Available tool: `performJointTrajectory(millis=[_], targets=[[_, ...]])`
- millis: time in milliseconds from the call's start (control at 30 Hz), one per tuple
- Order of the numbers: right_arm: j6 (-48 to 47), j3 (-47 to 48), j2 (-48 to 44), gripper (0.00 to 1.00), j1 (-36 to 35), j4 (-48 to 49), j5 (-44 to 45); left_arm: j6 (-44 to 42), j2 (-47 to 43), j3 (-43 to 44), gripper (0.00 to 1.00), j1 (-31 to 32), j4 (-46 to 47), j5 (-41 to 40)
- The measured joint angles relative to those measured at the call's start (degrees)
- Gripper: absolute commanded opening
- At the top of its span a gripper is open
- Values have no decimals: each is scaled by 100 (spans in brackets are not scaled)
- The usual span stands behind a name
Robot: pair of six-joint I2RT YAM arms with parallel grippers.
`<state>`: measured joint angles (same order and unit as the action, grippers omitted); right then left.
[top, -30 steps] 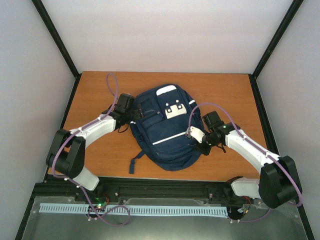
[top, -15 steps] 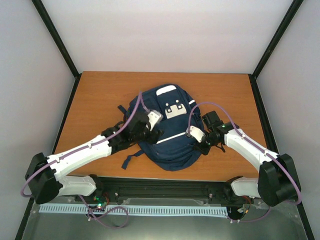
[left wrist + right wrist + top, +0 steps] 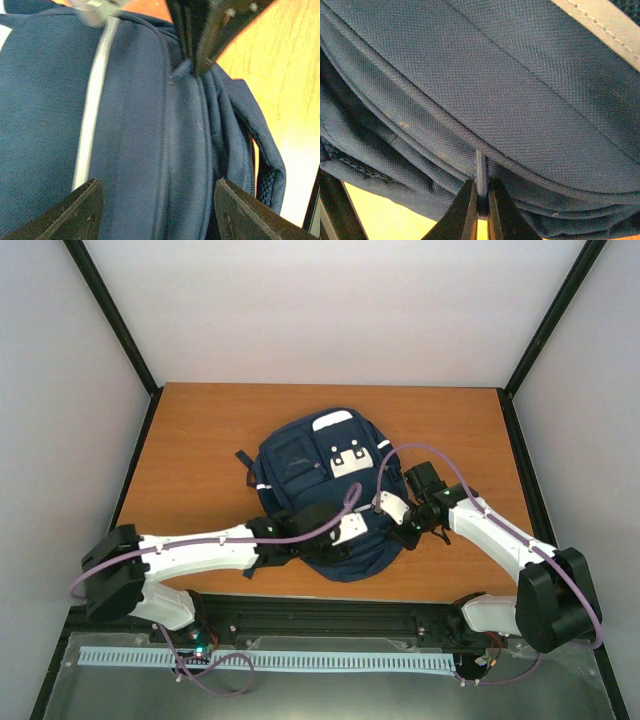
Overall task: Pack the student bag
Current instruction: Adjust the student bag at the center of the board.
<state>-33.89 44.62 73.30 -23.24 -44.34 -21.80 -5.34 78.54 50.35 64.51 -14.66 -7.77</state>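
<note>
You see a navy student bag (image 3: 300, 465) with white stripes (image 3: 92, 115) and a white patch (image 3: 346, 458), your table (image 3: 190, 440) in orange-brown wood grain, white arms (image 3: 200, 545) with black joints (image 3: 118, 575), purple cables (image 3: 420, 448), pale grey walls (image 3: 330, 310)

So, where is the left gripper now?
In the top view, the left gripper is over the near edge of the navy blue fabric backpack, facing the right gripper.

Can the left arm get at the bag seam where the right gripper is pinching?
Probably yes. The left gripper is open over the student bag, with bare fabric between it and the right gripper shut on a thin tab; only that gripper crowds the spot.
</note>
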Motion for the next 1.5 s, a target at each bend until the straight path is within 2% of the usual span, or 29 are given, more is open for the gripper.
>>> performJointTrajectory(millis=[200, 467, 733, 833, 1100, 1500], targets=[[31, 0, 0, 3, 9, 2, -2, -404, 612, 94, 52, 350, 238, -382], [33, 0, 0, 3, 37, 2, -9, -739, 916, 116, 43, 369, 772, -986], [33, 0, 0, 3, 94, 0, -31, -1014, 1268, 173, 15, 372, 1034, -1178], [11, 0, 0, 3, 256, -4, -107, -1067, 1272, 173, 7, 387, 1069, -1178], [-258, 0, 0, 3, 798, -133, -164, -1051, 1193, 164, 3, 398, 1062, -1196], [-745, 546, 437, 3, 1329, -354, -70, -748, 400, -142, 2, 389, 625, -1073]])
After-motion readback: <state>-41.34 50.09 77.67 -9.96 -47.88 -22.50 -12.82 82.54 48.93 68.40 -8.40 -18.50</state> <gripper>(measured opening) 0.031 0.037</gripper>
